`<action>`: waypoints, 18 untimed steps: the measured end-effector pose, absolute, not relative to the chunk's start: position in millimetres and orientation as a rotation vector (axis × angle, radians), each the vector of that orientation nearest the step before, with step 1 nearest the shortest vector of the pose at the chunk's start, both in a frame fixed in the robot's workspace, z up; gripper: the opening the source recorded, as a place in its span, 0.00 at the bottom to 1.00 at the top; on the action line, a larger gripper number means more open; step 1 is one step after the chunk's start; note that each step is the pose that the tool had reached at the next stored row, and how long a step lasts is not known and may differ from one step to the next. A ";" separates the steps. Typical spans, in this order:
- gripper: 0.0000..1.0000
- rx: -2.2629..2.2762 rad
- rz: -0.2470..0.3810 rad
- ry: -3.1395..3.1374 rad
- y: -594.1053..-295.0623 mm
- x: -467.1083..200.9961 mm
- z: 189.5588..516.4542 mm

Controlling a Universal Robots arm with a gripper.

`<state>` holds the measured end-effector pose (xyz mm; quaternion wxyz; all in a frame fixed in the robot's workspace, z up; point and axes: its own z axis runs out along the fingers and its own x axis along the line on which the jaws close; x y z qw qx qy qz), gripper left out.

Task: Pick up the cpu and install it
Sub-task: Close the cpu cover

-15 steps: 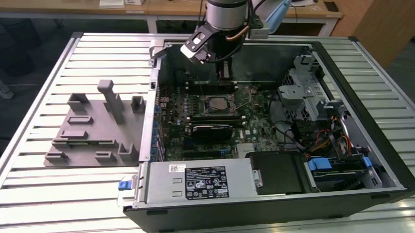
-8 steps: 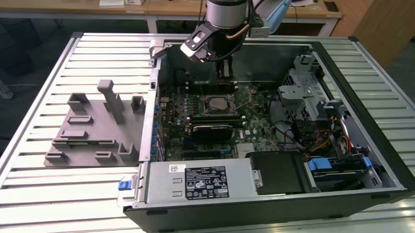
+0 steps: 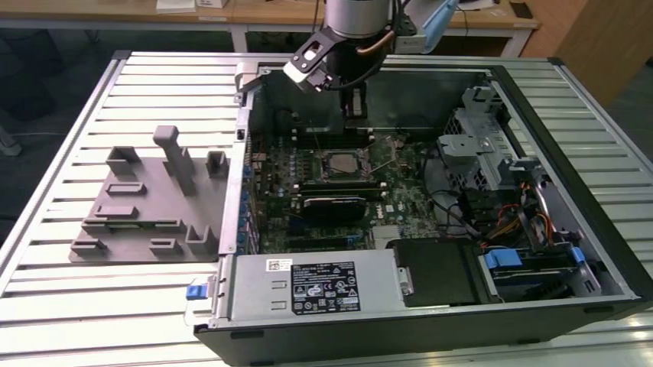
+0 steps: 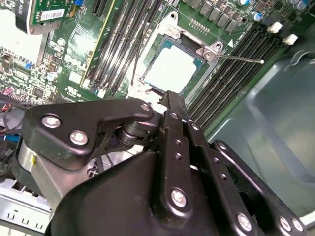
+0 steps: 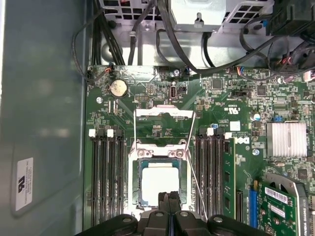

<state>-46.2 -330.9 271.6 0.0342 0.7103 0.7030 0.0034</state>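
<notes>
The cpu point(image 3: 339, 163) lies flat in the black socket frame on the green motherboard, inside the open computer case point(image 3: 602, 229). Its silver top point(image 5: 160, 183) with a thin pale rim shows in both wrist views, bright under the light point(image 4: 172, 69). The socket's metal cover plate point(image 5: 165, 117) stands flipped open and the thin lever point(image 5: 197, 182) is raised beside it. My gripper point(image 3: 353, 113) hangs above the board, just past the socket's far side, apart from the chip. Its two black fingers point(image 5: 170, 195) are pressed together with nothing between them, the tips point(image 4: 172, 97) near the socket's edge.
A grey plastic tray point(image 3: 143, 199) with upright blocks sits on the slatted table at the exterior view's left. Memory slots point(image 5: 106, 172) flank the socket. A silver heatsink point(image 5: 286, 139), cables point(image 5: 197, 54), a drive cage point(image 3: 479, 153) and the power supply point(image 3: 311, 287) crowd the case.
</notes>
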 end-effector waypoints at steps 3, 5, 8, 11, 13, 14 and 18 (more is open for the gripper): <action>0.11 2.184 0.010 2.162 -330.9 -46.2 275.3; 0.11 2.184 0.010 2.162 -330.9 -46.2 277.7; 0.11 2.184 0.010 2.162 -330.9 -46.2 280.5; 0.11 2.184 0.011 2.162 -330.9 -46.2 280.7; 0.11 2.184 0.010 2.162 -330.9 -46.2 280.9; 0.11 2.184 0.010 2.162 -330.9 -46.2 280.9; 0.11 2.184 0.010 2.162 -330.9 -44.2 280.9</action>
